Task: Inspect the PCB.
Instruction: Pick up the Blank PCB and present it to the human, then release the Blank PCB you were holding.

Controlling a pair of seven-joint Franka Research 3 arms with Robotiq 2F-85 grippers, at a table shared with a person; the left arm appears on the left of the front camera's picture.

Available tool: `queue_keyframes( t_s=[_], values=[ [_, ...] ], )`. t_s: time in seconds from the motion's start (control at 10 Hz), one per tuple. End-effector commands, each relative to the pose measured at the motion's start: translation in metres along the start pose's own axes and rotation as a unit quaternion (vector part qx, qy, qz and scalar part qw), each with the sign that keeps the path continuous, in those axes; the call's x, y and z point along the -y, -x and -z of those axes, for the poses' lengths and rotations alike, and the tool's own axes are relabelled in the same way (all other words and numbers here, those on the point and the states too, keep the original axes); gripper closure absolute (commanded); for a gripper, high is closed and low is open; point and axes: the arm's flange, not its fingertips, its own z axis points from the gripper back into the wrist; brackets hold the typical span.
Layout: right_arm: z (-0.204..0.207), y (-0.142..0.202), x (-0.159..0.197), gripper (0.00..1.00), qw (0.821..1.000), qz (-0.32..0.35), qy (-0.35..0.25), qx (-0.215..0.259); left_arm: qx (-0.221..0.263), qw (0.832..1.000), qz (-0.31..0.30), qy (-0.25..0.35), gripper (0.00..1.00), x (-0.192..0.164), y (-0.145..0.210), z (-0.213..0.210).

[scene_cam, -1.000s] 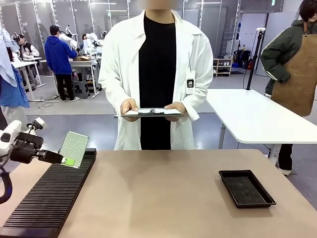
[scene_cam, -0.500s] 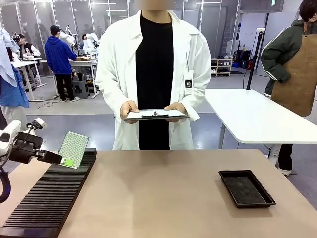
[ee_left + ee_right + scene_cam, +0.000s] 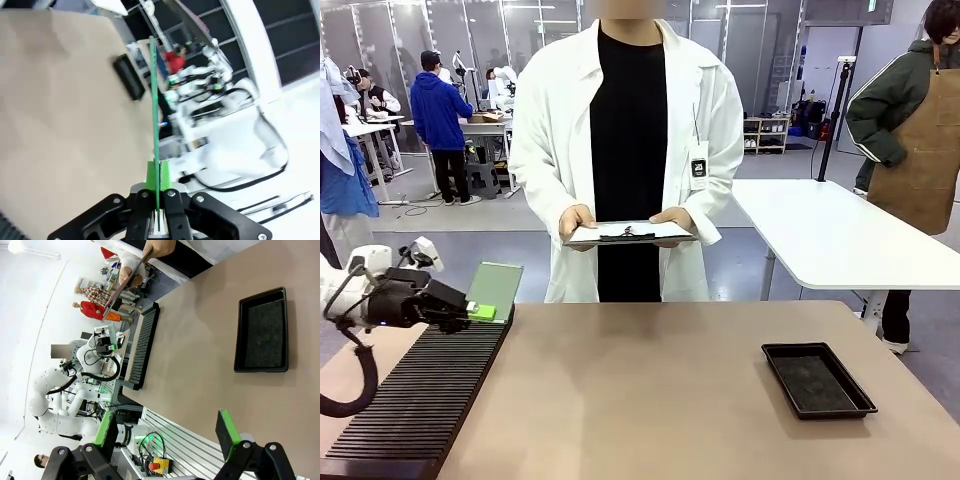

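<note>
In the front view, the PCB (image 3: 497, 286) is a green board held upright over the far end of the black slotted rack (image 3: 415, 400). My left gripper (image 3: 473, 312) is shut on its lower corner. The left wrist view has the PCB (image 3: 154, 100) edge-on as a thin green line rising from between the shut green pads of my left gripper (image 3: 159, 186). My right gripper (image 3: 165, 432) hangs open above the table with nothing between its fingers. Across the table a person holds a clipboard (image 3: 630, 233) with both hands.
A shallow black tray (image 3: 817, 380) lies on the tan table (image 3: 650, 400) at the right; this tray (image 3: 262, 330) is also in the right wrist view, with the rack (image 3: 142, 347) farther off. A white table (image 3: 830, 235) stands behind at the right.
My left gripper has moved right and a little up with the PCB, turning it so it looks greener and more upright. The person's clipboard has hardly shifted.
</note>
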Motion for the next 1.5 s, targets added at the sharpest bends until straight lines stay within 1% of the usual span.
queue_keyframes(
  t_s=[0.0,0.1,0.2,0.3,0.4,0.6,0.7,1.4],
  values=[
    [-0.001,0.0,-0.001,0.0,1.0,-0.005,-0.005,0.004,0.043,0.994,-0.091,0.054,0.97,-0.004,-0.019,0.018],
    [-0.001,0.0,-0.001,0.0,1.0,-0.005,-0.005,0.004,0.048,0.987,-0.117,0.098,0.97,-0.002,-0.024,0.026],
    [-0.001,0.0,-0.001,0.0,1.0,-0.005,-0.005,0.004,0.046,0.985,-0.135,0.095,0.97,-0.003,-0.027,0.031],
    [-0.001,0.0,-0.001,0.0,1.0,-0.005,-0.005,0.004,0.047,0.982,-0.141,0.113,0.97,-0.001,-0.031,0.035],
    [-0.001,0.0,-0.001,0.0,1.0,-0.005,-0.005,0.004,0.051,0.98,-0.149,0.119,0.97,0.001,-0.035,0.04],
    [-0.001,0.0,-0.001,0.0,1.0,-0.005,-0.005,0.004,0.03,0.975,-0.188,0.117,0.97,0.001,-0.031,0.045],
    [-0.001,0.0,-0.001,0.0,1.0,-0.005,-0.005,0.004,0.041,0.982,-0.149,0.105,0.97,0.0,-0.028,0.038],
    [-0.001,0.0,-0.001,0.0,1.0,-0.005,-0.005,0.004,0.041,0.982,-0.149,0.105,0.97,0.0,-0.028,0.038]
  ],
)
